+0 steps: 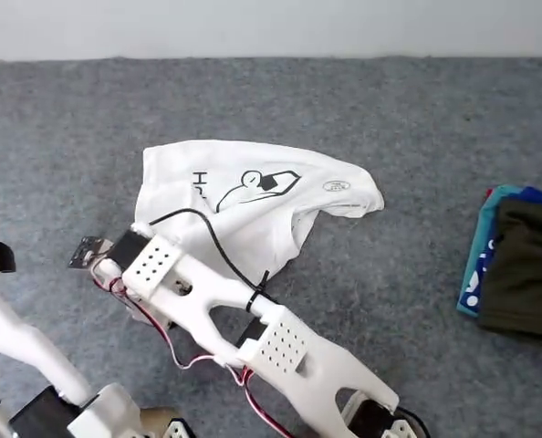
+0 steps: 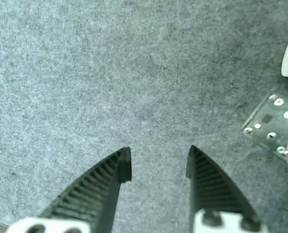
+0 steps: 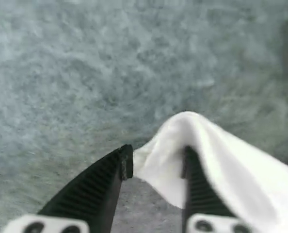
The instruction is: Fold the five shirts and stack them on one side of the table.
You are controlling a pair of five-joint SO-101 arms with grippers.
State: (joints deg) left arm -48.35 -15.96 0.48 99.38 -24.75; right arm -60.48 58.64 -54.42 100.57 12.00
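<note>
A white shirt (image 1: 253, 205) with a black print lies crumpled left of the table's middle. My right arm (image 1: 253, 319) stretches from the front edge to the shirt's near-left corner. In the right wrist view my right gripper (image 3: 157, 158) is open, with a raised fold of the white shirt (image 3: 216, 155) between its fingers and draped over one of them. At the far left my left gripper (image 2: 159, 156) hangs open over bare grey carpet with nothing between its fingers. Its arm (image 1: 15, 347) stands near the table's left edge.
A stack of folded shirts (image 1: 517, 265), teal, blue and dark olive, lies at the right edge. The grey carpeted table (image 1: 408, 128) has free room at the back and in the middle right. The right arm's green circuit board (image 2: 272, 124) is close beside my left gripper.
</note>
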